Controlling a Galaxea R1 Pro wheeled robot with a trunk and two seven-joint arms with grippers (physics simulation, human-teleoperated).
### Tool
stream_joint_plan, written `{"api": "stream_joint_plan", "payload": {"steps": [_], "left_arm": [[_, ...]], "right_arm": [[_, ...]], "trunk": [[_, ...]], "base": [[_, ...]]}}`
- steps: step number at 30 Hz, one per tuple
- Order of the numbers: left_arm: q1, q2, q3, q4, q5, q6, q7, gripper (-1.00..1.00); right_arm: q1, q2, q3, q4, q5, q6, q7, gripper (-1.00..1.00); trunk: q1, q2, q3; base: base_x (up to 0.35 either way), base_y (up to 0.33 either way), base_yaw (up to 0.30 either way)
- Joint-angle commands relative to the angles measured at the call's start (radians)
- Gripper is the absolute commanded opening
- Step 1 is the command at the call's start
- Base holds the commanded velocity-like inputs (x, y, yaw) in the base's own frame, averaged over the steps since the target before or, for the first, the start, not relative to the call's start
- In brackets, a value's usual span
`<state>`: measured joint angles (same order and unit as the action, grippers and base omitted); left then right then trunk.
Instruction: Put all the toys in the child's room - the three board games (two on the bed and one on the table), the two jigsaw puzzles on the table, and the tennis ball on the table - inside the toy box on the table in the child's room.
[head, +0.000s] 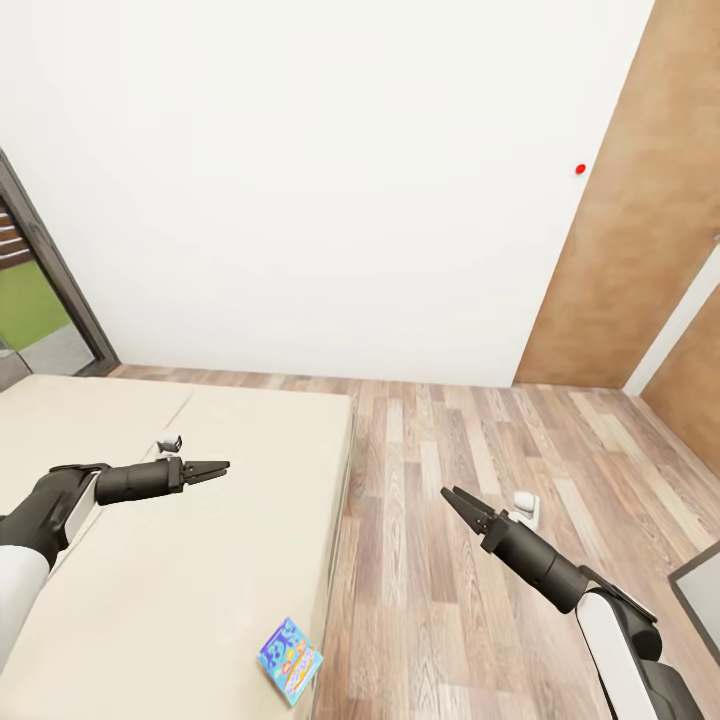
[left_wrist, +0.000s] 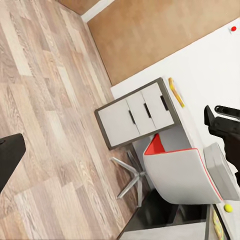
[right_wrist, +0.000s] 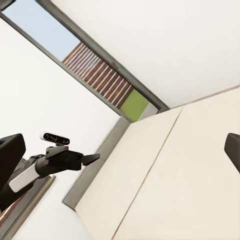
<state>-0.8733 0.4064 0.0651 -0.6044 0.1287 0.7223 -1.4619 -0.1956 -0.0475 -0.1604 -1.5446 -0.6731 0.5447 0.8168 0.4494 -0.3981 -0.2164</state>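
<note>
A narrow blue board game (head: 290, 660) lies on the beige bed (head: 150, 560), close to the mattress's floor-side edge. My left gripper (head: 213, 467) hovers open above the middle of the bed, well beyond the game. Over the wood floor beside the bed, my right gripper (head: 452, 495) is open and holds nothing. In the left wrist view the white table (left_wrist: 200, 75) carries the light grey toy box (left_wrist: 222, 167) and, just past it, the small yellow-green tennis ball (left_wrist: 228, 207). A thin yellow flat thing (left_wrist: 176, 91) lies further along the tabletop; I cannot tell what it is.
A white chair with a red edge (left_wrist: 180, 175) stands at the table beside the white drawers (left_wrist: 135, 117). Brown wood door panels (head: 630, 230) fill the right wall, and a grey-framed window (head: 40, 290) sits behind the bed. Open plank floor (head: 480, 430) lies between bed and doors.
</note>
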Motion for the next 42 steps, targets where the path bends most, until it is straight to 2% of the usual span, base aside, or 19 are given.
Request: {"api": "stream_joint_plan", "payload": {"steps": [1,42], "left_arm": [[0.000,0.000,0.000,0.000,0.001,0.010,-0.003,1.00],[0.000,-0.001,-0.002,0.000,0.001,0.009,-0.002,1.00]], "right_arm": [[-0.001,0.000,-0.001,0.000,-0.006,0.008,0.000,1.00],[-0.001,0.000,-0.001,0.000,-0.005,0.006,-0.001,1.00]], "trunk": [[0.001,-0.002,0.000],[0.001,-0.002,0.068]], "base": [[0.000,0.000,0.000],[0.000,0.000,0.000]]}}
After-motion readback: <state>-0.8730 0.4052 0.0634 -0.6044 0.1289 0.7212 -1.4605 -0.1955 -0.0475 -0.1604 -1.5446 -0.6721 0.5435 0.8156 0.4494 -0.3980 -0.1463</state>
